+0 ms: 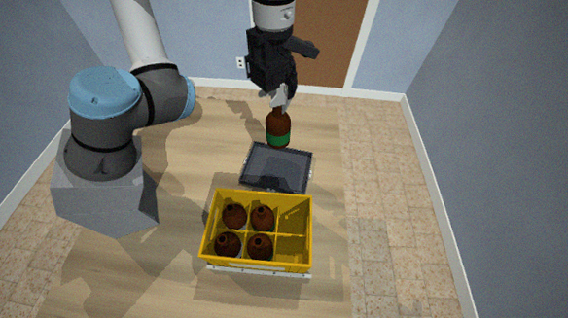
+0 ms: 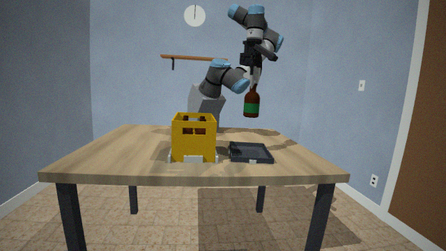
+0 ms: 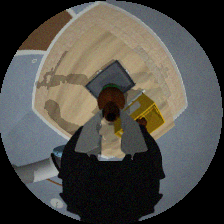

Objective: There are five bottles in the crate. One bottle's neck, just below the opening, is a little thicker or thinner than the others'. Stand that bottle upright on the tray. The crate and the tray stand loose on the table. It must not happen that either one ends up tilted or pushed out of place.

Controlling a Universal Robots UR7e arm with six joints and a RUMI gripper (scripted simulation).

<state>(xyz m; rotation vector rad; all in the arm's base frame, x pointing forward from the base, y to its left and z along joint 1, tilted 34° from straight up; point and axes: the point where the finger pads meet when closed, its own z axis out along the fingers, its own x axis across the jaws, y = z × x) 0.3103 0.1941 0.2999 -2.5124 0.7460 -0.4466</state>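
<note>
My gripper (image 1: 279, 105) (image 2: 254, 83) (image 3: 111, 109) is shut on the neck of a brown bottle with a green label (image 1: 278, 130) (image 2: 251, 104) (image 3: 111, 99). The bottle hangs upright, high above the table. The dark tray (image 1: 309, 164) (image 2: 270, 153) (image 3: 95, 81) lies below; in the exterior view the bottle is above the tray's far side. The yellow crate (image 1: 311, 235) (image 2: 194, 146) (image 3: 161, 121) holds several brown bottles in its compartments; two compartments on one side are empty. How their necks compare in thickness cannot be told.
The crate stands close beside the tray on the wooden table (image 1: 164, 292) (image 2: 115, 153), its walls rising well above the tray's low rim. The arm's grey base block (image 1: 96, 198) (image 2: 196, 101) stands on the crate's far side in the exterior view.
</note>
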